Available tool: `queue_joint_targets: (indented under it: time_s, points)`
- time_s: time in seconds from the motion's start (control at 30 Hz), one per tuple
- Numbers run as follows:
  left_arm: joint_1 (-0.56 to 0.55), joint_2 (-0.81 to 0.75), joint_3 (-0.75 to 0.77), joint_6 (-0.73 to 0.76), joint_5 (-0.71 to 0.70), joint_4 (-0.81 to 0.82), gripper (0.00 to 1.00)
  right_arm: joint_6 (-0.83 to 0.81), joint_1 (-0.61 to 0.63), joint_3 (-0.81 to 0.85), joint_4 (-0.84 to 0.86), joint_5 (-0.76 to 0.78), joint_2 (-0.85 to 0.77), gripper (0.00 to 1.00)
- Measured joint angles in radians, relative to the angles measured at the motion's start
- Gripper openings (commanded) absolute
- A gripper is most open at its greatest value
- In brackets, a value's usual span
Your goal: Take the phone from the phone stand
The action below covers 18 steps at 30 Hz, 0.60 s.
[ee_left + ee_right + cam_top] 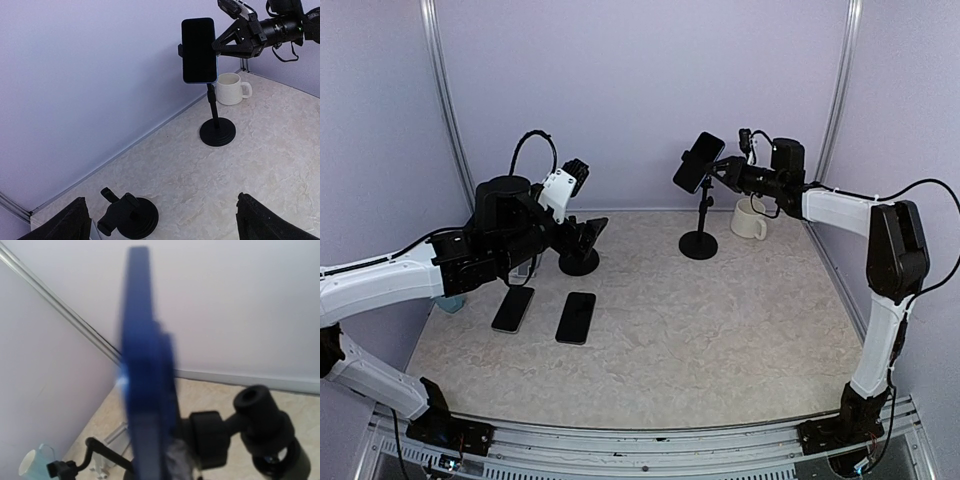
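Observation:
A dark phone [698, 161] with a blue case is clamped upright in the tall black phone stand [698, 243] at the back right. It also shows in the left wrist view [199, 50]. In the right wrist view it is edge-on, blurred and very close [147, 365], with the stand's clamp [210, 440] behind it. My right gripper [725, 172] is at the phone's right edge [220, 44]; its fingers are partly open and closing. My left gripper [582, 232] is open and empty above a short empty stand [127, 217].
Two dark phones [513, 308] [576, 317] lie flat at the left front of the marble table [720, 330]. A white mug [750, 220] stands just right of the tall stand's base. The walls are close behind both stands.

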Motion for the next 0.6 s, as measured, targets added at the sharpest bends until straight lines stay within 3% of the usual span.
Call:
queue_joint_targets:
  time_s: [0.6]
  points:
    - [0.001, 0.044, 0.037, -0.148, -0.065, 0.038, 0.99, -0.029, -0.004, -0.050, 0.012, -0.005, -0.037, 0.08]
